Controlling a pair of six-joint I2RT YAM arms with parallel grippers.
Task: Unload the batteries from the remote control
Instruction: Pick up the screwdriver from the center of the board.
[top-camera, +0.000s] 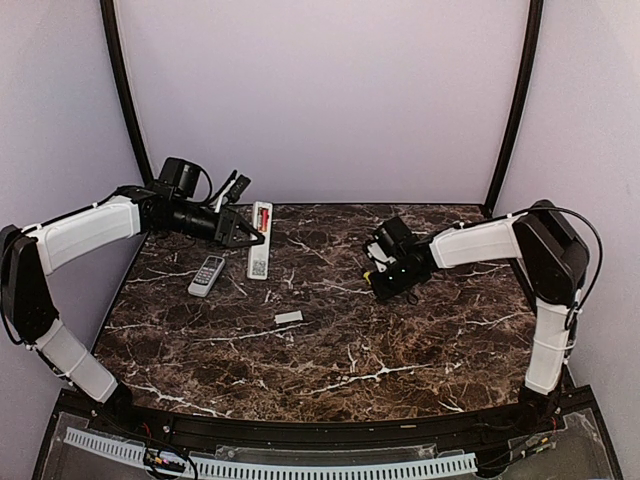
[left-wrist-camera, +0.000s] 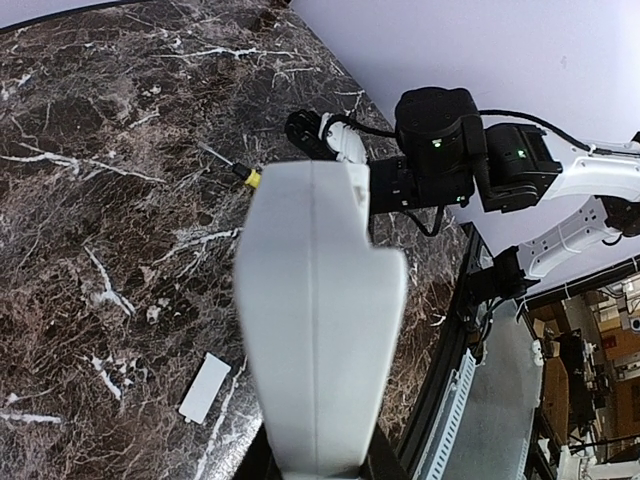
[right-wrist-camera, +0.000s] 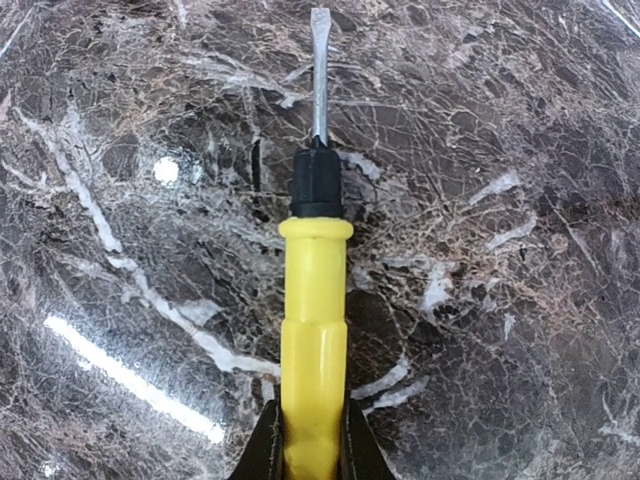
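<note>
The long white remote control (top-camera: 259, 250) is at the back left, its open compartment showing a reddish battery (top-camera: 264, 215). My left gripper (top-camera: 245, 238) is shut on this remote from the left. In the left wrist view its white body (left-wrist-camera: 315, 320) fills the space between the dark jaws of the left gripper (left-wrist-camera: 318, 462). My right gripper (top-camera: 377, 274) hovers low over the table's right half, shut on a yellow-handled screwdriver (right-wrist-camera: 315, 300). The handle sits tight between the jaws of the right gripper (right-wrist-camera: 313, 445), and the flat blade (right-wrist-camera: 320, 70) points away over bare marble.
A smaller grey remote (top-camera: 207, 275) lies left of the white one. A flat grey-white cover plate (top-camera: 288, 317) lies near the table's middle, also visible as the cover plate (left-wrist-camera: 205, 387) in the left wrist view. Black frame posts (top-camera: 125, 90) stand at the back corners.
</note>
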